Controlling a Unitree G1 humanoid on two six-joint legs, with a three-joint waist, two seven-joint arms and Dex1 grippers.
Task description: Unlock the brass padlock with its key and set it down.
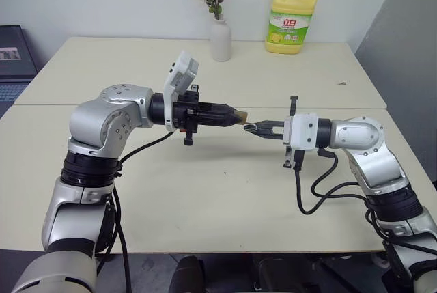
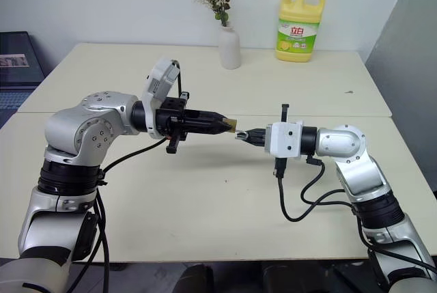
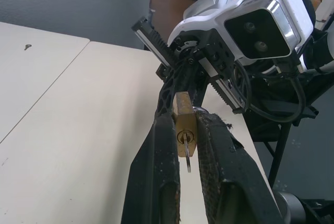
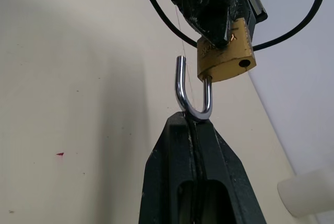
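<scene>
Between both closed grippers, brass padlock (image 4: 226,51)

2 cream tables (image 1: 225,197) stand pushed together, 1 near and 1 far, with a seam running left to right between them. On the far table, at its far edge, stand a white vase (image 1: 220,39) with dried flowers and, to its right, a yellow detergent bottle (image 1: 291,20).

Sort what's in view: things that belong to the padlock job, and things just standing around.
Job:
- brass padlock, shackle swung open, body in the left pincer
- key in the lock's keyhole
- right pincer, shut empty, its tips against the shackle

Standing around:
- white vase of dried flowers
- yellow detergent bottle
- laptop
</scene>
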